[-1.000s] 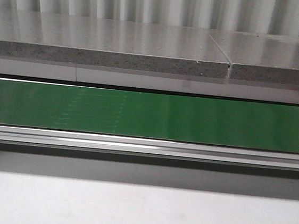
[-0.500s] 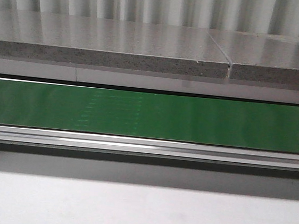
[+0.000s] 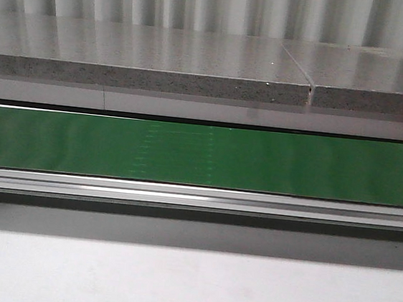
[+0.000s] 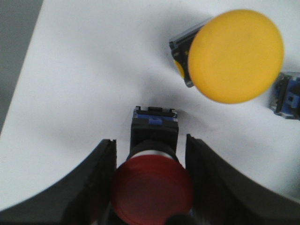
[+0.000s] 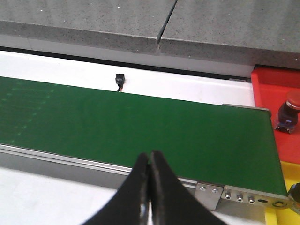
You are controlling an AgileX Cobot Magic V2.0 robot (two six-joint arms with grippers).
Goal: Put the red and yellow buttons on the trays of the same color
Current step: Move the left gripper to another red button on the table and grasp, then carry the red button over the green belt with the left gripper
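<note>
In the left wrist view, a red button (image 4: 152,190) with a black body stands between my left gripper's (image 4: 151,145) black fingers (image 4: 96,183). Its red cap fills the gap and touches both fingers, so the gripper is shut on it over the white table (image 4: 84,84). A yellow button (image 4: 235,55) stands apart beyond it. My right gripper (image 5: 150,157) is shut and empty, over the near rail of the green belt (image 5: 140,126). A red tray (image 5: 274,89) at the belt's end holds another red button (image 5: 288,111). A yellow tray corner (image 5: 281,211) shows beside it. Neither arm shows in the front view.
A blue-and-clear button body (image 4: 287,96) lies by the yellow button. The green belt (image 3: 201,154) crosses the front view with its metal rail (image 3: 196,197) in front. A grey stone ledge (image 3: 146,59) runs behind it. A small black sensor (image 5: 120,80) sits behind the belt.
Faint marks on the green belt have shifted to the right in the front view, so the belt is running. Nothing else there has changed.
</note>
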